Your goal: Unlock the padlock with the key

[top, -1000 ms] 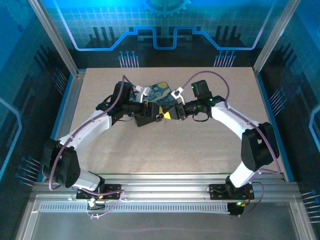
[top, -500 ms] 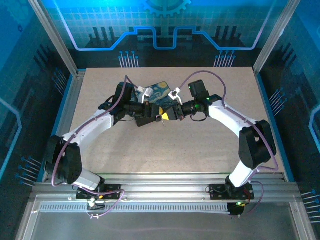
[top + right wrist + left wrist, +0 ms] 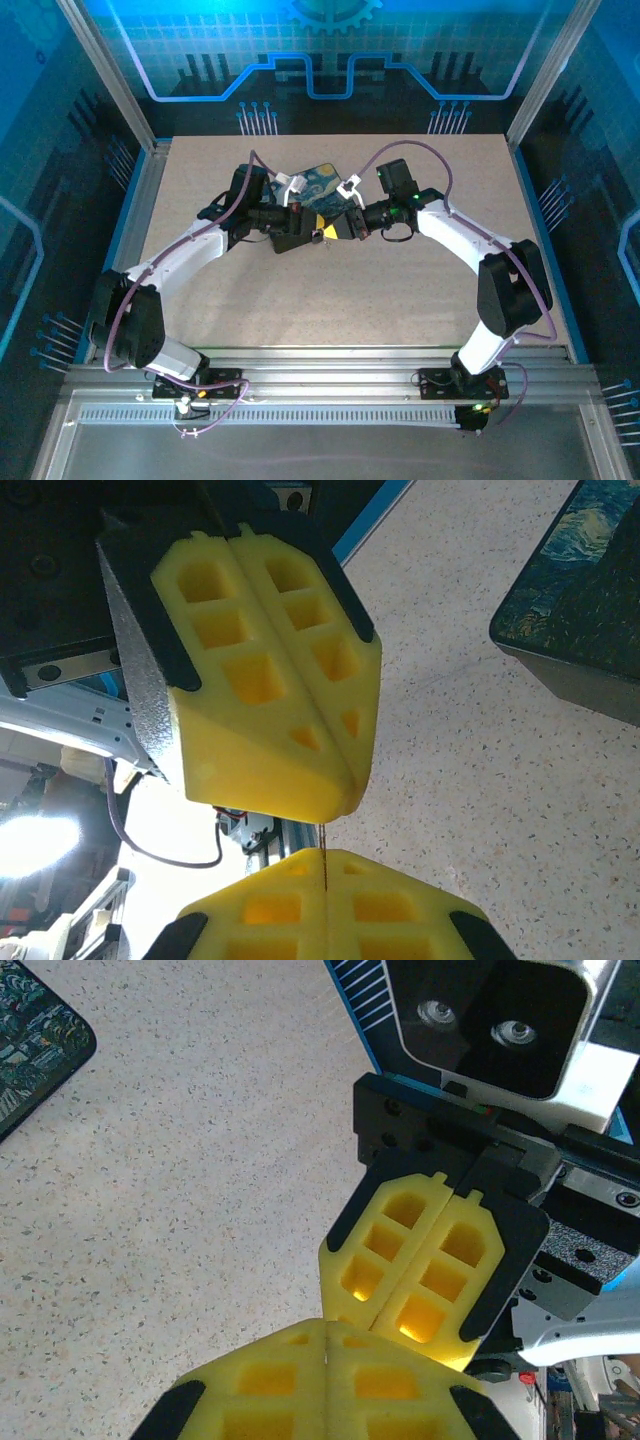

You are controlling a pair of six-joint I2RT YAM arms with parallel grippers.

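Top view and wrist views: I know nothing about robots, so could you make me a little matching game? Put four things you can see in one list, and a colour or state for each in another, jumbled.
Things:
1. painted box
2. key
3. table
4. left gripper

Descriptions:
A. speckled beige
B. yellow pads pressed shut
C. thin dark sliver at the tip of the shut right gripper
D. blue with yellow swirls

Pairs: 1-D, 2-C, 3-A, 4-B.
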